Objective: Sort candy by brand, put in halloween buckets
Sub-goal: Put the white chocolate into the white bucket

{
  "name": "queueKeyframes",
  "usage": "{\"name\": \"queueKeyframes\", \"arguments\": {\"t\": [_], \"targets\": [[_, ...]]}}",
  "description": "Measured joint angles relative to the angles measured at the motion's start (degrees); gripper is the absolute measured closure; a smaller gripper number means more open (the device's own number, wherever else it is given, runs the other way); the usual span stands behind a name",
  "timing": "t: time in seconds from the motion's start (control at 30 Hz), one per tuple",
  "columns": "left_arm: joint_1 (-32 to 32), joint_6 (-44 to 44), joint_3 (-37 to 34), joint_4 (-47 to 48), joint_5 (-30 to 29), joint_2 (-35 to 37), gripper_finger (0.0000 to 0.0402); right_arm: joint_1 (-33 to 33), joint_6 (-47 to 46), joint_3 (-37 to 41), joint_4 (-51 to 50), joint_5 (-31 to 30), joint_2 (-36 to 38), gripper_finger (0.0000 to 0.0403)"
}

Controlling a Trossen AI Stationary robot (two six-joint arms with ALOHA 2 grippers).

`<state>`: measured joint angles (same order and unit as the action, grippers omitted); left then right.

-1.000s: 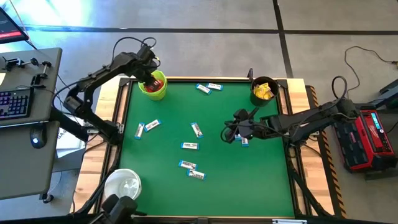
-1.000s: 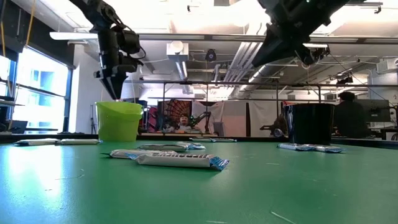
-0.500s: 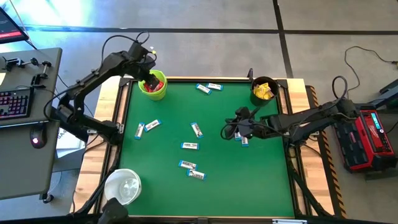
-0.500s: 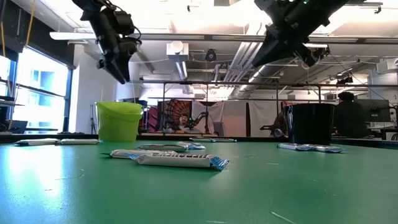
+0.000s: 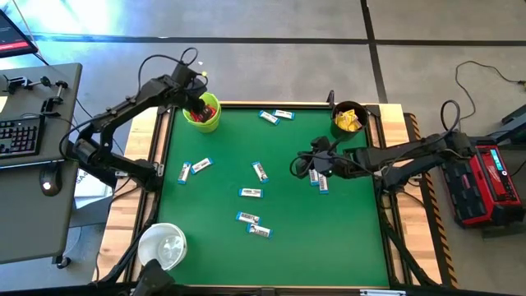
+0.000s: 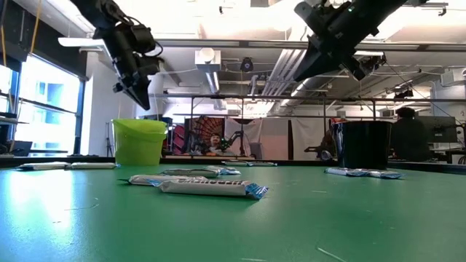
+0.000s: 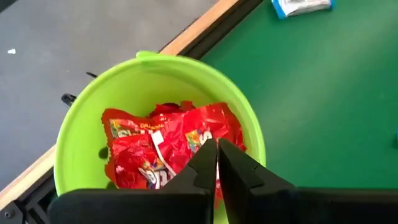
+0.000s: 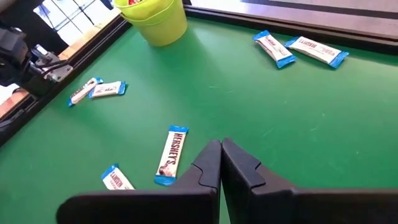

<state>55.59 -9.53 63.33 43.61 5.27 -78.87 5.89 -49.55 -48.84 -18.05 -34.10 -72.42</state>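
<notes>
The left gripper (image 7: 217, 163) hung just above the lime green bucket (image 5: 202, 114), its fingers pressed together with nothing between them. Inside that bucket lay a crumpled heap of red packets (image 7: 168, 146); how many, I could not tell. The bucket stood at the far left corner of the green table (image 5: 345, 238).

The right gripper (image 5: 299, 168) hovered over the right half of the table, its fingers also closed and empty, with two white-and-blue bars (image 5: 318, 181) lying on the cloth just beside it.

Ten such bars showed on the table from above: those two, a pair near the far edge (image 5: 275, 116), a pair on the left (image 5: 193, 168), two in the middle (image 5: 256, 181) and two nearer the front (image 5: 253, 224). Each was slim, white in the middle with blue ends.

There were three buckets. The black bucket (image 5: 348, 120) stood at the far right corner with yellow packets (image 5: 348, 122) in it. The white bucket (image 5: 162, 246) stood at the near left corner.
</notes>
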Motion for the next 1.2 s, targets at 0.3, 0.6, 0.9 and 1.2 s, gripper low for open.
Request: {"name": "queueKeyframes", "arguments": {"t": [0.3, 0.6, 0.9, 1.2], "targets": [[2.4, -1.6, -3.0, -1.7, -0.2, 0.0, 0.0401, 0.1, -2.5, 0.0, 0.1, -0.2, 0.0, 0.0403], [4.1, -2.7, -3.4, -3.1, -0.2, 0.0, 0.0401, 0.1, 1.2, 0.0, 0.1, -3.0, 0.0, 0.0403], [3.6, -1.2, -3.4, -1.5, 0.2, 2.3, 0.0401, 0.1, -1.0, 0.0, -1.9, 1.0, 0.0, 0.0403], [2.4, -0.4, -3.4, 0.3, 1.4, 6.8, 0.0401, -0.1, 3.7, 0.0, -3.2, 5.0, 0.0, 0.0403]]}}
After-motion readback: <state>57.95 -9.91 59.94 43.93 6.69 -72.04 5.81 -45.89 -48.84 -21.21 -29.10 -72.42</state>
